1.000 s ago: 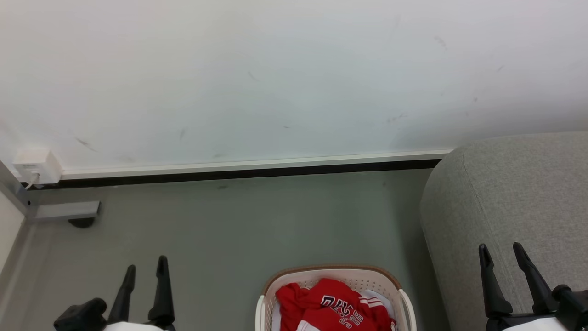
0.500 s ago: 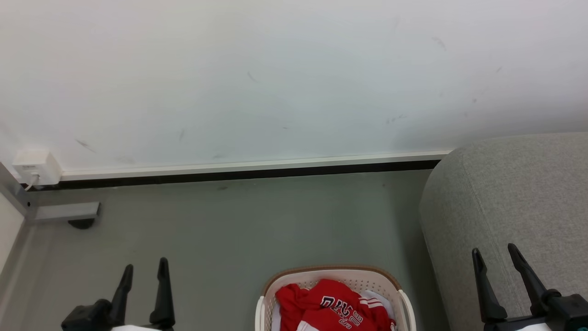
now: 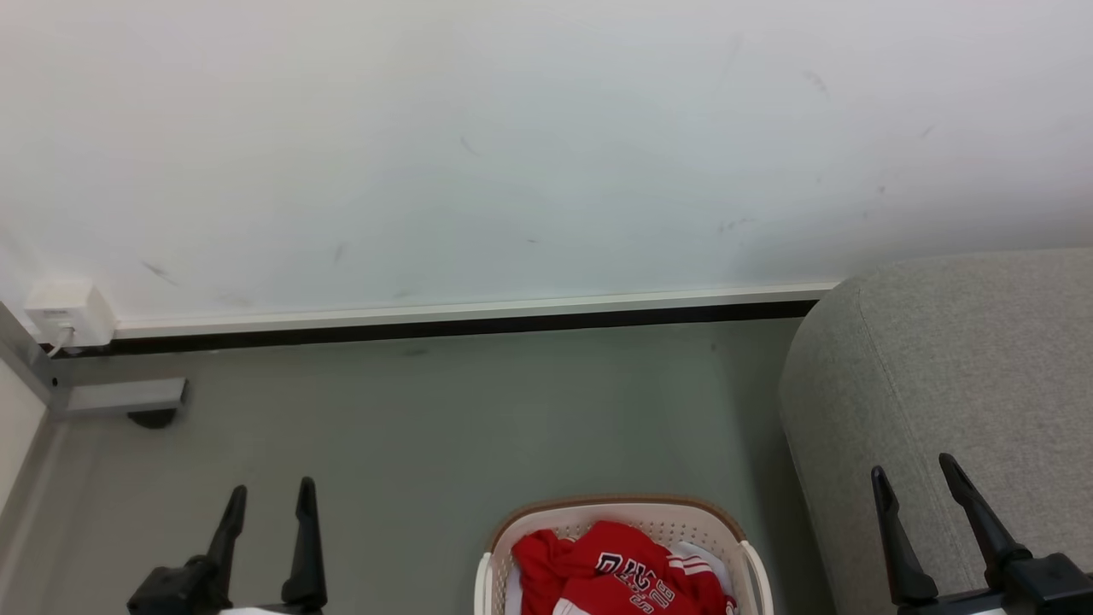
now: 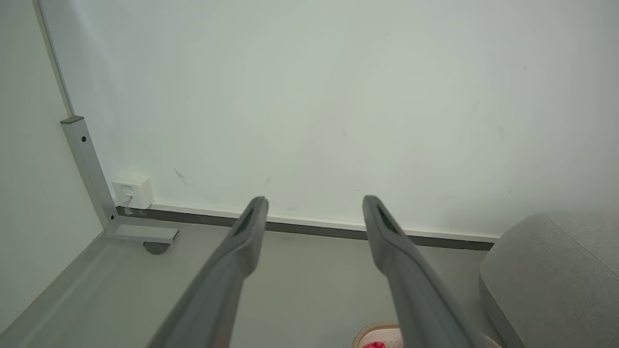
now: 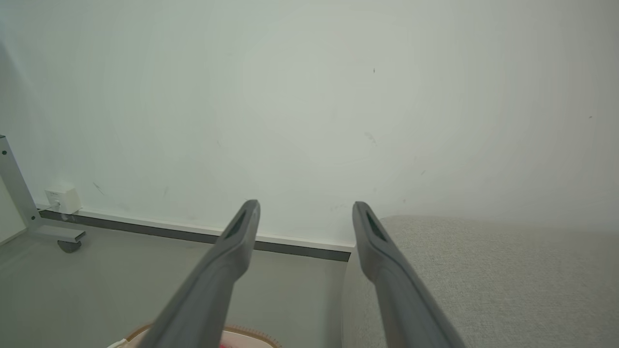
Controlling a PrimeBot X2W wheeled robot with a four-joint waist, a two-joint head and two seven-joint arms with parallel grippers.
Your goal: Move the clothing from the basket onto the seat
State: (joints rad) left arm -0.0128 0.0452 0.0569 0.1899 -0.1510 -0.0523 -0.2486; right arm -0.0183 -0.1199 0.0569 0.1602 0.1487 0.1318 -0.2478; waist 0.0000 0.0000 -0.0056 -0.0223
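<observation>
Bare grey floor (image 3: 410,418) lies open from the wall's skirting (image 3: 470,306) down to the bottom edge. The seat (image 3: 965,359) takes the right side, its rounded edge just beside the basket (image 3: 616,501). The clothing (image 3: 598,572) lies crumpled inside the basket. The left end effector (image 3: 271,489) and right end effector (image 3: 912,465) hang empty, fingers apart.

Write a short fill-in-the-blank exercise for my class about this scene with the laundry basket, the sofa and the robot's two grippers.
1. The jersey lying in the basket is mostly ____ in colour.
2. The left gripper and the right gripper are both ____, with nothing between their fingers.
3. The grey sofa stands on the robot's ____ side of the basket.

Missing words: red; open; right.
</observation>
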